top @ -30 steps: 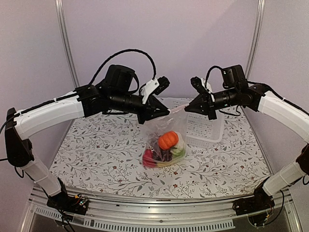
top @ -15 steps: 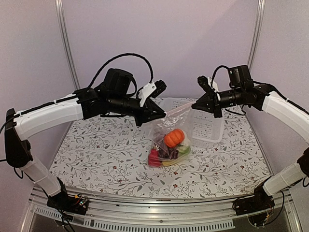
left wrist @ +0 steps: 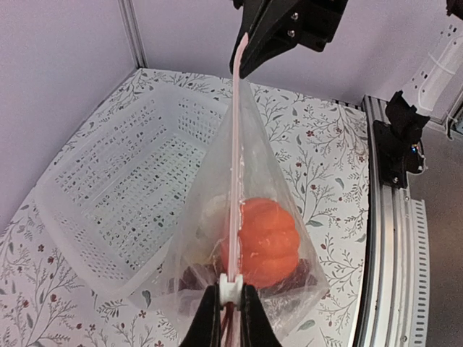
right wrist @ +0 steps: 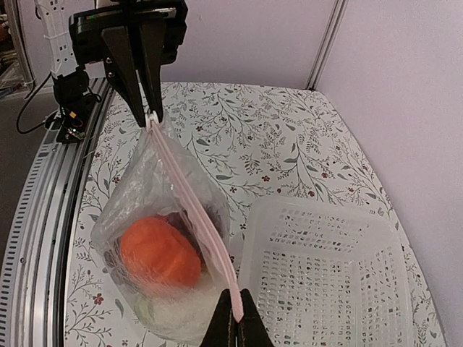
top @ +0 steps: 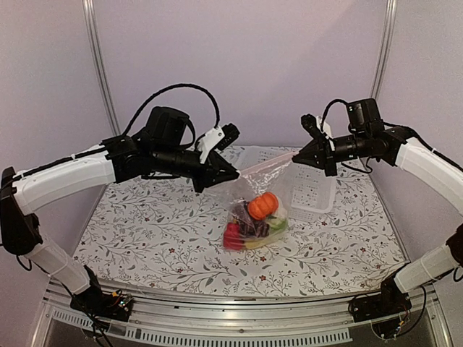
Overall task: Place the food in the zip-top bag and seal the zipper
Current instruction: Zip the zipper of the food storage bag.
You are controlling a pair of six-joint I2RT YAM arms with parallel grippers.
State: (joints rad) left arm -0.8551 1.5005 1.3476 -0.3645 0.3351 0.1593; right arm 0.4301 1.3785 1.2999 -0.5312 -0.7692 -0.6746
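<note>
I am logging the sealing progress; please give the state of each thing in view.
zip-top bag: held up by its mouth edge, between the grippers.
zipper: stretched taut, looks only partly shut.
food: inside the bag, at its bottom.
basket: upright, empty.
left gripper: shut on the zipper.
right gripper: shut on the zipper.

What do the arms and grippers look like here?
Both arms have smooth white shell links, the left arm and right arm alike, with black joints and wrists. A black cable loops over the left wrist. The left gripper and right gripper are black, tapering to pointed fingers.
</note>
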